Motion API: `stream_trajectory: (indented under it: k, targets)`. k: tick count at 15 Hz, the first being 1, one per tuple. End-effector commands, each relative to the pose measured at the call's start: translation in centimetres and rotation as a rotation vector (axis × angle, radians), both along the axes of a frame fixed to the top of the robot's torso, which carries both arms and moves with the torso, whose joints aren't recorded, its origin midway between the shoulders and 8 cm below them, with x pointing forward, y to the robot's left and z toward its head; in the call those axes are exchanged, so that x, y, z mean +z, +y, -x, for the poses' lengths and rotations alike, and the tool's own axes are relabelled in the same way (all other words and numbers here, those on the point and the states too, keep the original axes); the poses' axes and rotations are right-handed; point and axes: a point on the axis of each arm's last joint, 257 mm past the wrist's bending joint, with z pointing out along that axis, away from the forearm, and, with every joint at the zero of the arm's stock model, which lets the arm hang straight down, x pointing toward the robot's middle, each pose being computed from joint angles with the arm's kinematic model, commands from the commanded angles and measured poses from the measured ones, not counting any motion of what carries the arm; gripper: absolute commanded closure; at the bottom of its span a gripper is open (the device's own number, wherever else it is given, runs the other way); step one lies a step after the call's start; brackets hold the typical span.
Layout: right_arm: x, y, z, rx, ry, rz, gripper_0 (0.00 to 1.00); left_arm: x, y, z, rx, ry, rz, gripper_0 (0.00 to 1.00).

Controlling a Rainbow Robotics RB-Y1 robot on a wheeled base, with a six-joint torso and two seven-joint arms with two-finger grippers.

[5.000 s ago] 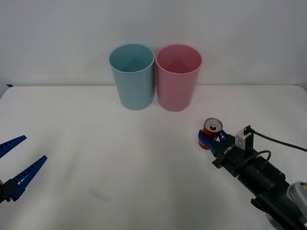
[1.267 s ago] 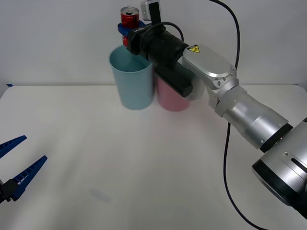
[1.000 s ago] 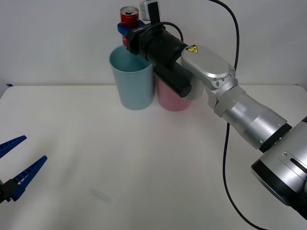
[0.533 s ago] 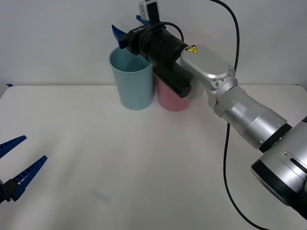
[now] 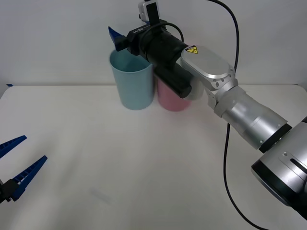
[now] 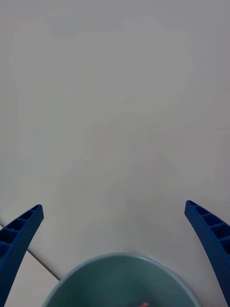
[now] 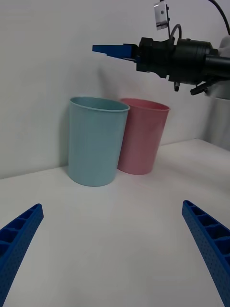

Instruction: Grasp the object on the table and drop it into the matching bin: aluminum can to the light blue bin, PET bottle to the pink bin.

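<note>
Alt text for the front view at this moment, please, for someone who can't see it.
The right gripper hangs open above the light blue bin, which stands beside the pink bin at the far side of the white table. The left gripper rests open low at the near left edge.

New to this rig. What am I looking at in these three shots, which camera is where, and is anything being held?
It is a two-armed robot sorting rubbish into bins. The front view looks down from above the arms at a white table. Two tall cups stand side by side at its far edge: the light blue bin and the pink bin.

The right arm reaches across, with the right gripper above the light blue bin, its blue fingers open and holding nothing. The right wrist view, from that arm's own camera, looks past its fingers at the bin's rim just below.

The left gripper waits open, low at the robot's left. Its wrist view looks across the table at both bins.
</note>
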Motion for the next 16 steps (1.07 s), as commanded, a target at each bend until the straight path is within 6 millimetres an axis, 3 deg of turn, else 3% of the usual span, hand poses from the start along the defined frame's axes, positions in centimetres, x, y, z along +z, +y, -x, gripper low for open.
stream_trajectory:
  k: [1,7,12,16]
  targets:
    - [-0.3,-0.5,0.8,0.015,-0.01,-0.004,0.0,0.0,0.0,0.0,0.0,0.0,0.0,0.0]
    - [-2.0,-2.9,5.6,0.109,-0.051,0.013,0.0,0.0,0.0,0.0,0.0,0.0,0.0,0.0]
    - [-5.3,-8.0,10.9,0.151,-0.057,0.065,0.0,0.0,0.0,0.0,0.0,0.0,0.0,0.0]
    - [-6.8,-11.3,14.0,0.201,-0.067,0.106,0.0,0.0,0.0,0.0,0.0,0.0,0.0,0.0]
